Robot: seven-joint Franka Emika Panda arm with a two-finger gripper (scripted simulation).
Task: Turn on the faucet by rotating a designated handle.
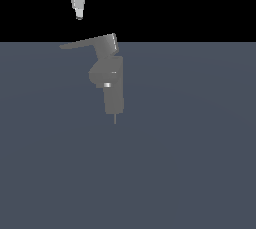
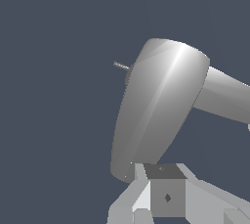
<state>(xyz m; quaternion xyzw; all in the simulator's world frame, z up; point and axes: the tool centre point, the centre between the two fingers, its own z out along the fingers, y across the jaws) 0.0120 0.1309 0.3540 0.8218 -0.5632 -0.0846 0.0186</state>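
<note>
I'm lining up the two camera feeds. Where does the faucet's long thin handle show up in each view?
Exterior view: the handle reaches toward the exterior view's left from the hub atop the faucet, below the pincer.
Wrist view: it cannot be told apart with confidence; the faucet's rounded body takes up only the centre-right of the frame.
Shared landmark: the thin pin projecting from the faucet.

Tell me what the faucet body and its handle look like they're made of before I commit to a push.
The faucet body looks like matte grey metal, possibly cast: the wrist view shows a soft, broad sheen across its rounded surface rather than mirror glare. The handle reads as the same flat grey, thin and rigid-looking. Being a simulator render, plastic can't be ruled out. The tool hangs apart from both.
</note>
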